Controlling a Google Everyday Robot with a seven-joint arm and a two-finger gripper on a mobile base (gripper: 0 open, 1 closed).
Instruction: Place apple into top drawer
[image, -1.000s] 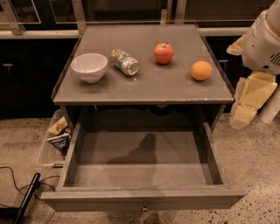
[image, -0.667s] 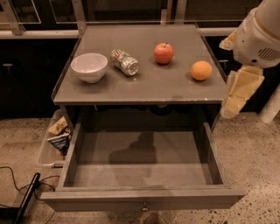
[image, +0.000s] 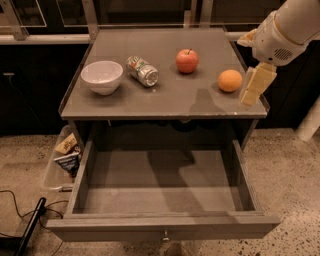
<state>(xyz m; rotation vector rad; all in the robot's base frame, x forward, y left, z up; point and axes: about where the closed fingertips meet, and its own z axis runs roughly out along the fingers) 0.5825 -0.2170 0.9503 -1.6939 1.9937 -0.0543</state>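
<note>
Since the wide grey wooden top drawer (image: 125, 227) stands open to receive it, the small red apple (image: 187, 61) sits on the bench (image: 165, 97). Your cream tool (image: 256, 85) hangs beside the round orange fruit (image: 230, 80), released.

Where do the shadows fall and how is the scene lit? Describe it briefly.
Camera view: lit from above, background dark; the gripper, hovering over the right edge of the cabinet top beside the orange, throws a soft shadow there; a broad shadow lies across the floor of the open top drawer; the apple casts only a small one.
</note>
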